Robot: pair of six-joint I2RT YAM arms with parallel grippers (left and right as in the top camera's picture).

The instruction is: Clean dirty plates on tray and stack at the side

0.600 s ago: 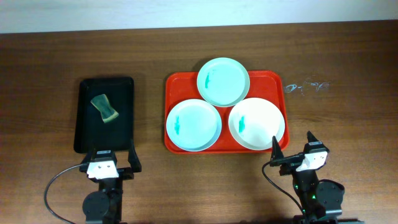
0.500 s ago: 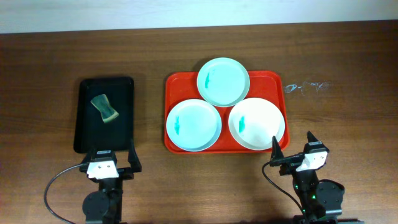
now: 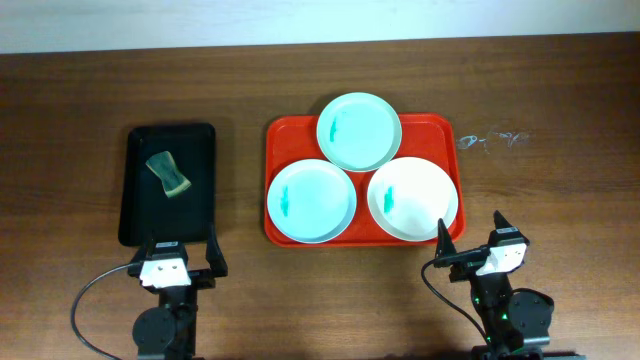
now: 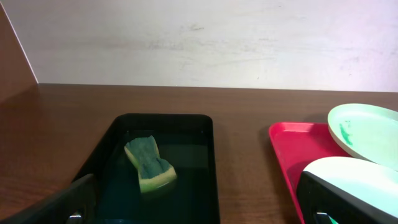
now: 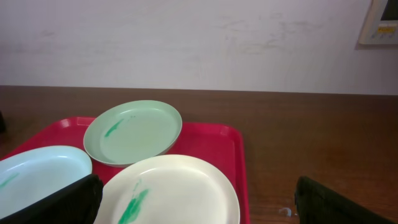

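The red tray [image 3: 283,130] lies mid-table with three plates on it. The mint green plate [image 3: 359,131] is at the back, partly over the rim; the light blue plate [image 3: 312,200] is front left; the white plate [image 3: 412,198] is front right. Each has a teal smear. My left gripper [image 3: 186,257] is open and empty, at the near edge in front of the black tray. My right gripper [image 3: 470,238] is open and empty, just in front of the white plate [image 5: 168,190]. The right wrist view also shows the mint plate [image 5: 132,132], blue plate [image 5: 37,174] and tray [image 5: 227,143].
A smaller black tray [image 3: 139,220] at the left holds a green and yellow sponge [image 3: 169,173], also in the left wrist view [image 4: 149,163]. A small clear scrap [image 3: 492,138] lies on the table right of the red tray.
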